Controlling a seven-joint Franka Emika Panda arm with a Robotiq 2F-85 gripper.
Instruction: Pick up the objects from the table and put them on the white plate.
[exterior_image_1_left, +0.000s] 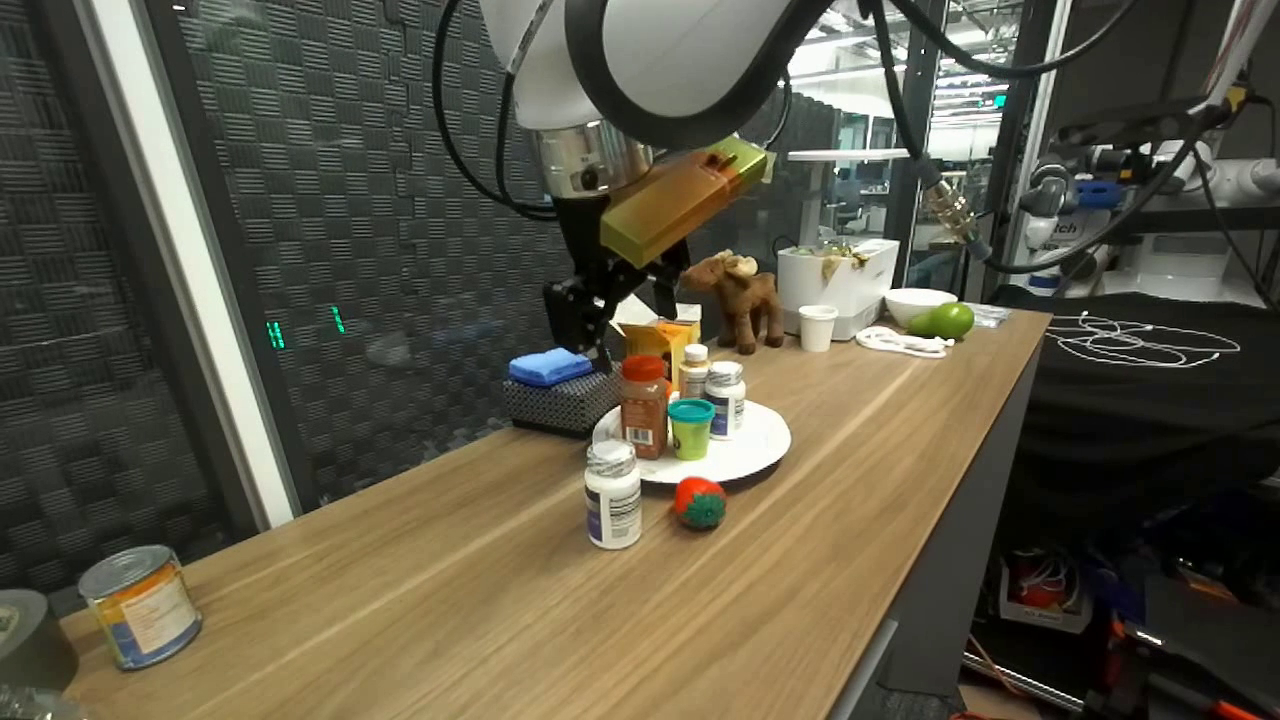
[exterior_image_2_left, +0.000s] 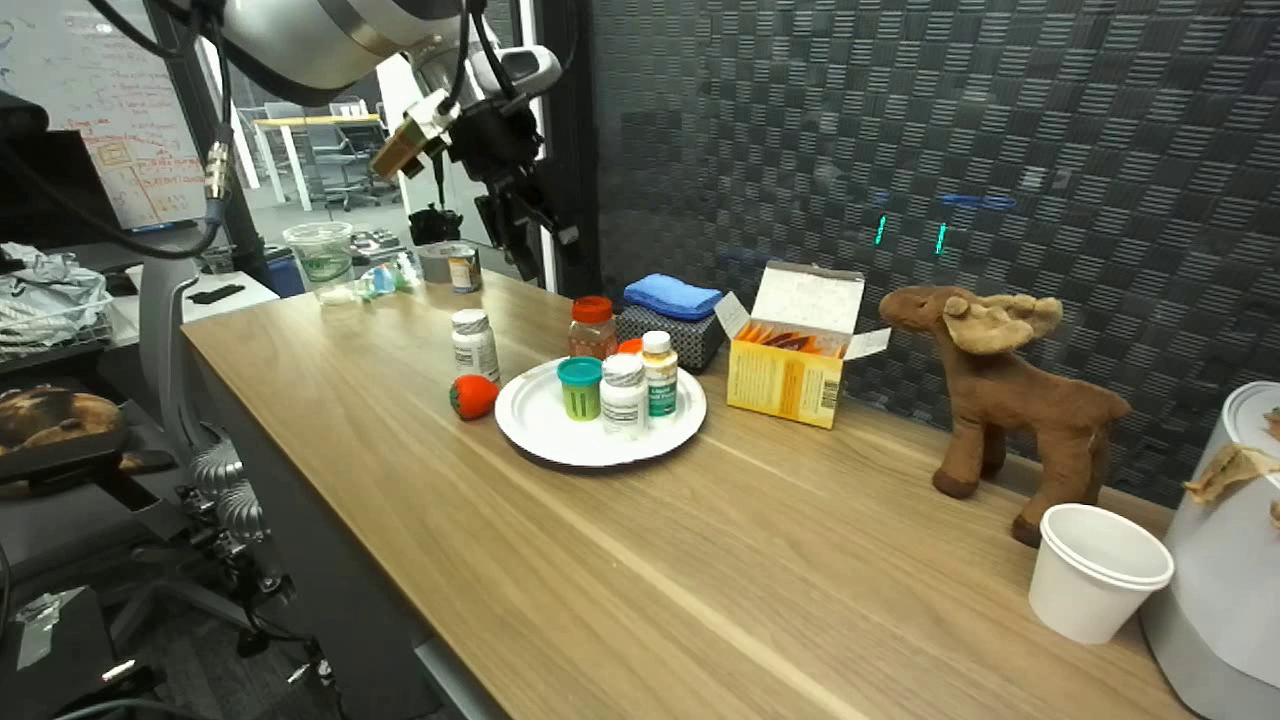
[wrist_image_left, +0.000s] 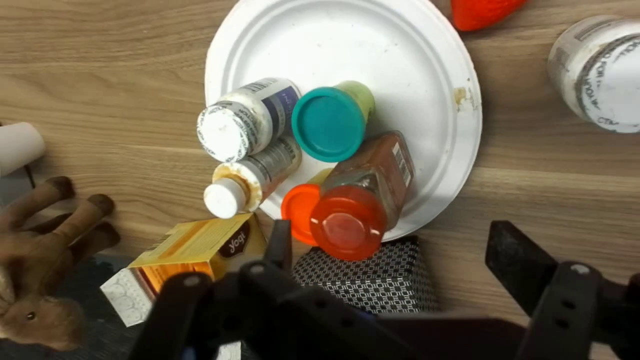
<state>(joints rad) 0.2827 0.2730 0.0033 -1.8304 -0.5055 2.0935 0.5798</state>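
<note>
On the white plate (wrist_image_left: 405, 60) stand a brown red-lidded spice jar (wrist_image_left: 385, 170), a small green tub (wrist_image_left: 327, 122) with a teal lid, a white pill bottle (wrist_image_left: 250, 112), and a white-capped orange-yellow bottle (wrist_image_left: 262, 172). An orange-lidded tub (wrist_image_left: 298, 207) is wedged among them, partly hidden by the jar. Beside the plate on the table are another white pill bottle (exterior_image_1_left: 613, 500) and a red strawberry-shaped piece (exterior_image_1_left: 700, 503). My gripper (wrist_image_left: 390, 240) is open above the jar's side of the plate, its fingers wide apart with nothing between them; it also shows in both exterior views.
A patterned black box (wrist_image_left: 370, 280) with a blue cloth (exterior_image_2_left: 672, 296) on top sits behind the plate, close to a yellow tea box (exterior_image_2_left: 785, 375). Farther along are a plush moose (exterior_image_2_left: 1010, 390) and white cups (exterior_image_2_left: 1098, 570). A can (exterior_image_1_left: 140, 607) stands at the opposite end.
</note>
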